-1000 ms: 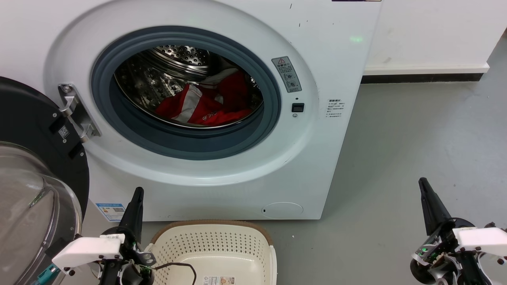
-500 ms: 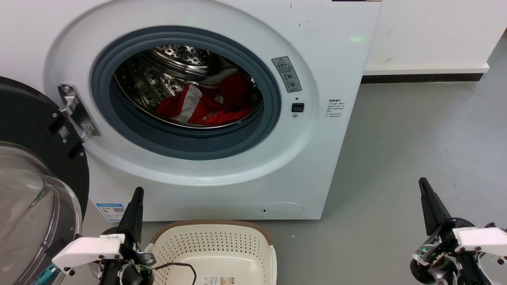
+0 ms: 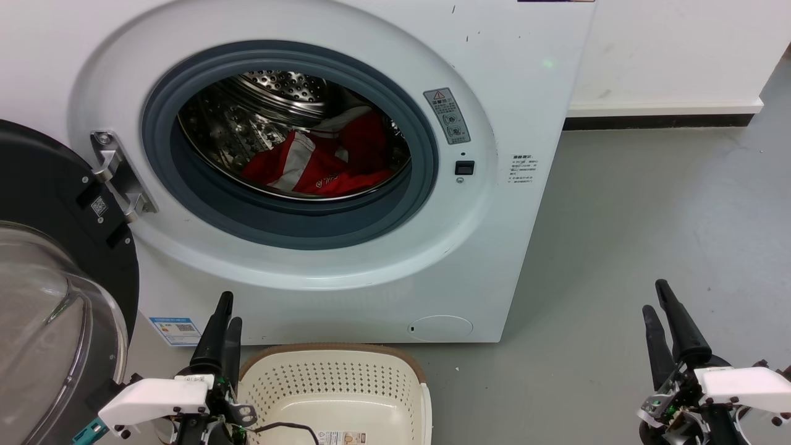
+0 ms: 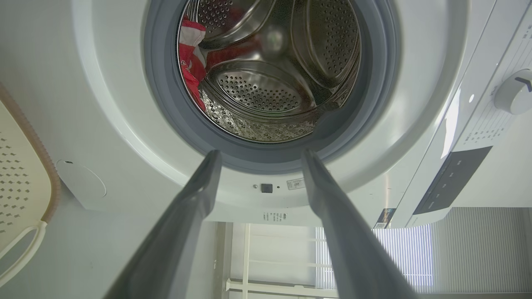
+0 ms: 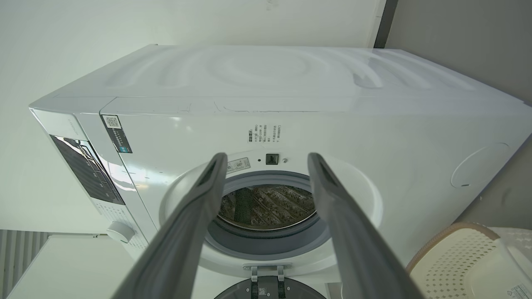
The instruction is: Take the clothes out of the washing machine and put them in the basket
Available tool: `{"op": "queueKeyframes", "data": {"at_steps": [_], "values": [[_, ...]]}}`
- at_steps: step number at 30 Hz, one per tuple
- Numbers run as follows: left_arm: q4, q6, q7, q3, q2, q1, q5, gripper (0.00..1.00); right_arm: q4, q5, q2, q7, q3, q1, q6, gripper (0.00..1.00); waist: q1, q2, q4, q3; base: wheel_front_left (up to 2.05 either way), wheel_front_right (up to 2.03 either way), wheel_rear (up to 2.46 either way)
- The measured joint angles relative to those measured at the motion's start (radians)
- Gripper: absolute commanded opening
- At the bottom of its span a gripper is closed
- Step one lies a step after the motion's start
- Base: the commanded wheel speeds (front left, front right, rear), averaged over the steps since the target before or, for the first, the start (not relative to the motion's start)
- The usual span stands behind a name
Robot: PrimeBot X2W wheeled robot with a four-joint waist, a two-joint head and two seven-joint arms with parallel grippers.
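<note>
Door [image 3: 43, 185] hangs open on the outer side of the left gripper [image 3: 228, 309], near it. The left gripper sits low, fingers pointing up and forward at the washing machine [image 3: 494, 259] front. Its jaws are parted a moderate gap, clearest in the left wrist view, and it has nothing in hand.

Basket [image 3: 334, 350] is just beside this gripper on its inner side, on the floor at the machine's foot. No garment seen in it.

Clothes [image 3: 321, 165] are a red and white heap on the bottom of the drum [image 3: 278, 86], inside the porthole [image 3: 157, 148]. They lie ahead of and above the left gripper, slightly to its inner side, well apart from the fingertips. The heap's long axis runs across the opening, crosswise to the line of reach, and its right end rides up the drum wall.

Right gripper [image 3: 654, 295] is low over bare floor [image 3: 618, 216], outside the machine's right edge, fingers up and forward. Its jaws are parted about the same, and it too carries nothing. The clothes lie ahead, above and far to its inner side.

Judgement:
- **Nearer arm:** the left arm is nearer and squarer to the porthole, while the right would have to cross over.
- **Next move:** it likely needs the left arm to lift and push forward over the grey rim, jaws apart, onto the near middle of the heap.
- **Risk:** the open door crowds the left arm's outer side, and the rim lip could catch the fingers.
- **Progress:** no garment is out yet, so the task is at its start.
</note>
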Motion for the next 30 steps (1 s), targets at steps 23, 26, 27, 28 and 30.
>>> {"op": "queueKeyframes", "data": {"at_steps": [23,26,27,28,30], "values": [[-0.092,0.0,-0.098,-0.047,0.001,-0.005,0.426,1.0,-0.101,-0.466,0.0,-0.096,0.016,0.034,0.0,1.0,0.0,0.0,-0.006,0.0,0.0,0.0,0.0],[-0.095,0.0,-0.109,-0.053,0.001,-0.005,0.495,1.0,-0.112,-0.555,0.0,-0.106,0.022,0.037,0.0,1.0,0.0,0.0,-0.007,-0.001,0.0,0.0,0.0],[-0.096,0.0,-0.111,-0.054,0.001,-0.005,0.516,1.0,-0.114,-0.585,0.0,-0.11,0.025,0.039,0.0,1.0,0.0,-0.0001,-0.007,-0.001,0.0,0.0,0.0],[-0.098,0.0,-0.115,-0.054,0.001,-0.005,0.536,1.0,-0.117,-0.61,0.001,-0.114,0.027,0.039,0.0,1.0,0.0,0.0,-0.007,-0.001,0.0,0.0,0.0],[-0.101,0.0,-0.122,-0.056,0.001,-0.005,0.575,1.0,-0.121,-0.665,0.001,-0.122,0.03,0.04,0.0,1.0,0.0,0.0,-0.007,-0.001,0.0,0.0,0.0]]}}
